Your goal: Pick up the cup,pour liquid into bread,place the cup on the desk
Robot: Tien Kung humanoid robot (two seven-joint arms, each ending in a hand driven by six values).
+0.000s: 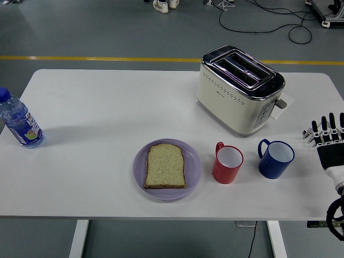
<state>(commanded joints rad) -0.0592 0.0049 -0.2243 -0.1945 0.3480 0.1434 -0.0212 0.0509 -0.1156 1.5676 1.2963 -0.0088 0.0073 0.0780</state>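
A red cup (228,163) stands upright on the white table (107,107), just right of a purple plate (167,169). A slice of bread (166,166) lies flat on that plate. A blue cup (276,158) stands to the right of the red one. My right hand (325,134) is at the table's right edge, right of the blue cup and apart from it. Its fingers are spread and point away from me, holding nothing. The left arm does not show.
A cream toaster (240,90) stands behind the two cups. A water bottle (19,120) with a blue cap is at the table's far left edge. Cables lie on the floor beyond the table.
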